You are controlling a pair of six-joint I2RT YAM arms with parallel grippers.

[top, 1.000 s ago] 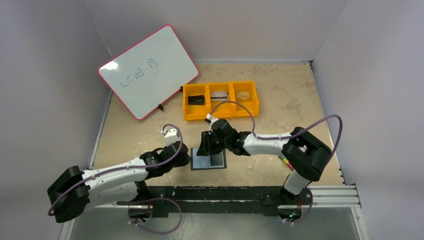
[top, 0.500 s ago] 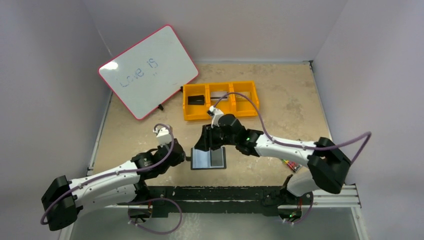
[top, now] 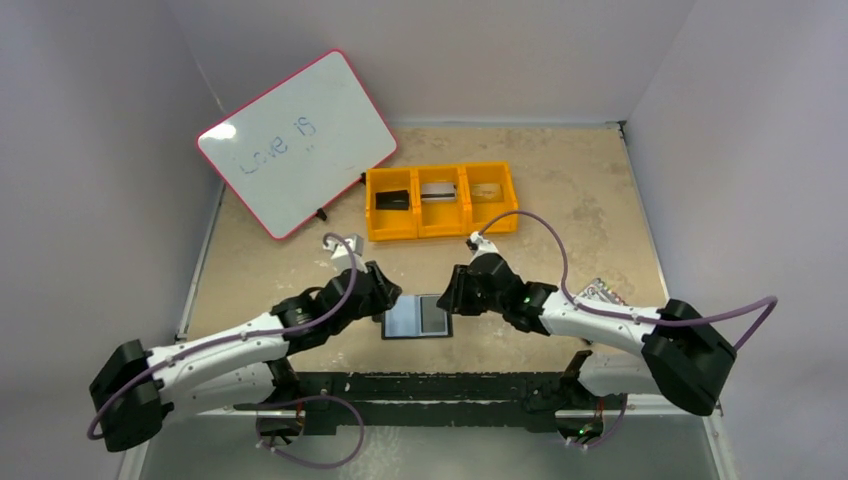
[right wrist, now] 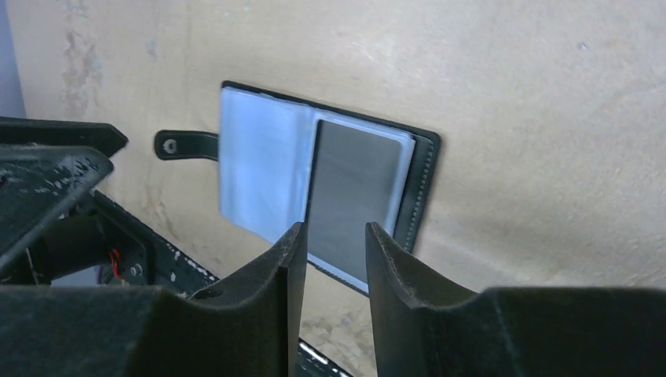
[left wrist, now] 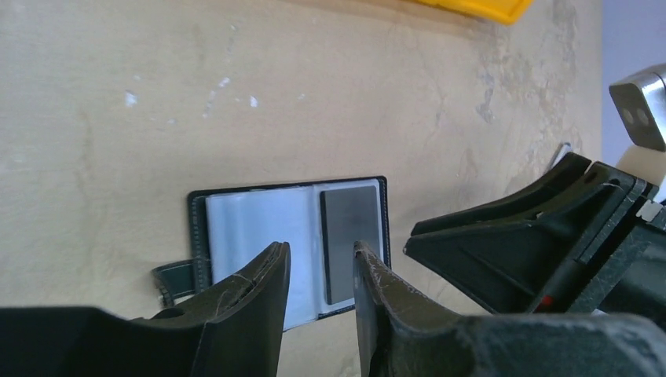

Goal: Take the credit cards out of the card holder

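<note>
Card holder (top: 404, 320) open flat on worktop (top: 560, 200), near-centre, between both arms. Grey card (top: 434, 316) sits in holder's right-hand sleeve, long axis near-far. Left sleeves pale, contents unclear. Right gripper (top: 450, 296) just right of holder, on card side. Left gripper (top: 387, 291) at holder's far-left corner, snap tab (right wrist: 184, 145) side. Both grippers part-open with narrow gap, holding nothing. Judgement: right arm nearer card, left arm placed to pin holder. Orange tray (top: 441, 230) far, well apart.
</note>
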